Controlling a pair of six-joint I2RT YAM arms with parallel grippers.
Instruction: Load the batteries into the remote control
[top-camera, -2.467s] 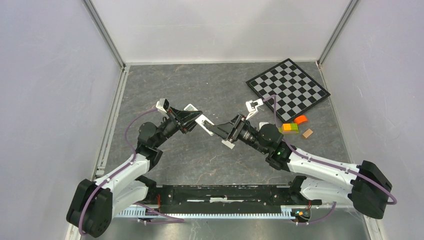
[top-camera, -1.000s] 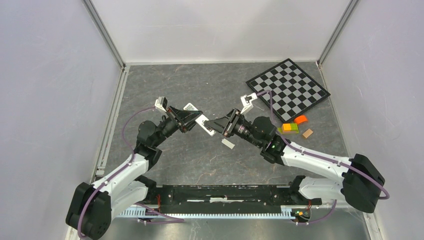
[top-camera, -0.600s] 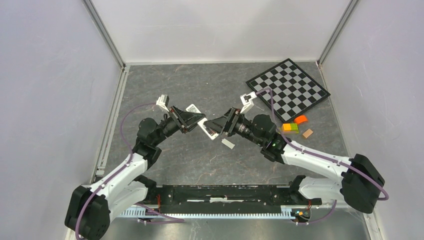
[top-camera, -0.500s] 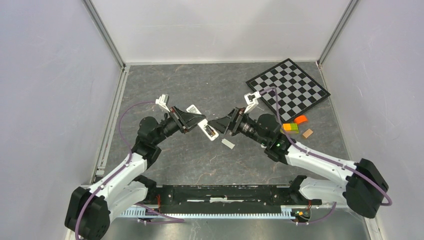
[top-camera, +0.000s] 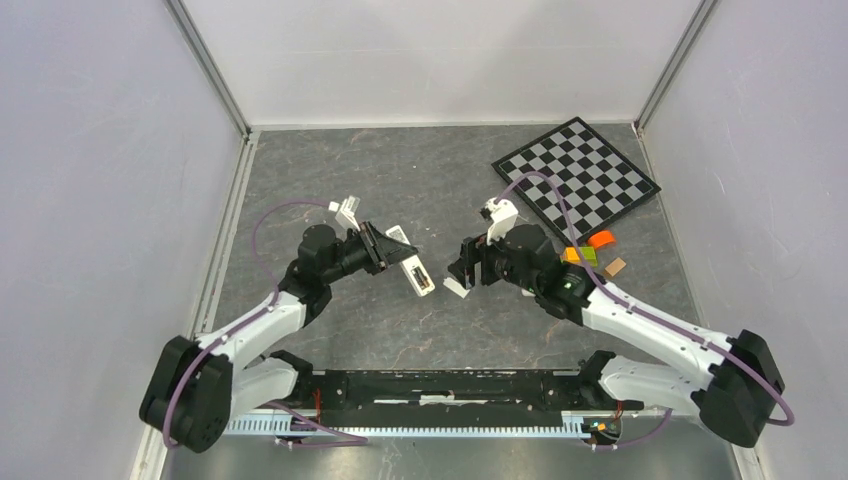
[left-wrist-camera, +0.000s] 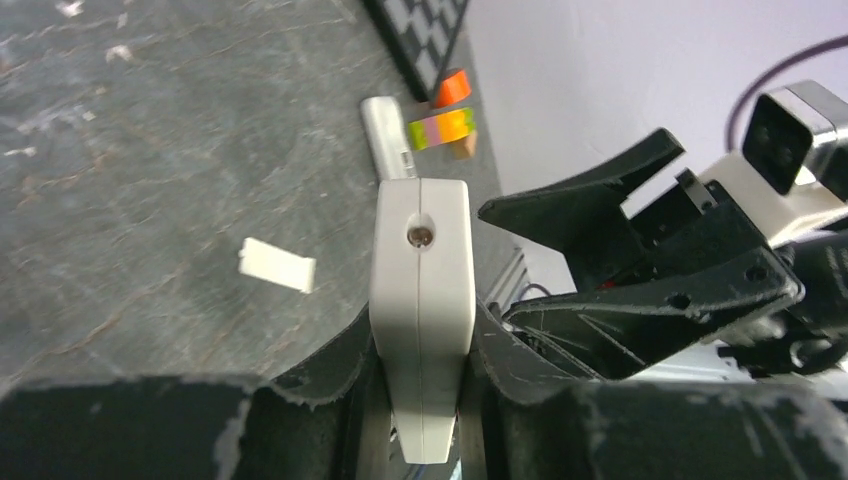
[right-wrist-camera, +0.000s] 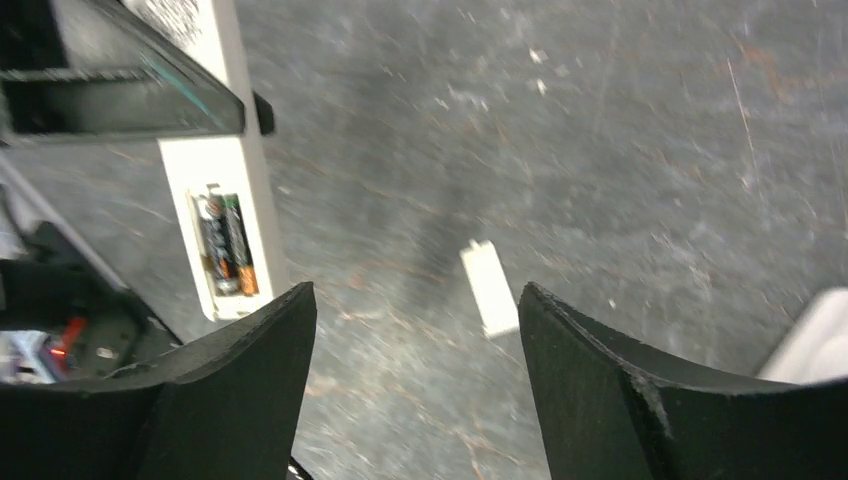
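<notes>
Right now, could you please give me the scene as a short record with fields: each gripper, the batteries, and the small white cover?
left gripper: shut on the remote control
right gripper: open, empty, over the battery cover, not touching it
batteries: both lie side by side in the remote control's open compartment
battery cover: lies flat on the table, apart from the remote control

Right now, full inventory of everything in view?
remote control: 1, white, in left pincer, bay open
batteries: 2, dark, gold ends, in remote's bay
battery cover: 1, white, loose on table
checkerboard: 1, black-grey, far right
orange block: 1, right side
multicolour block: 1, beside it
tan block: 1, beside those
slim white bar: 1, by blocks, unidentified
table: grey stone
left pincer: shut on remote
right pincer: open, empty
</notes>
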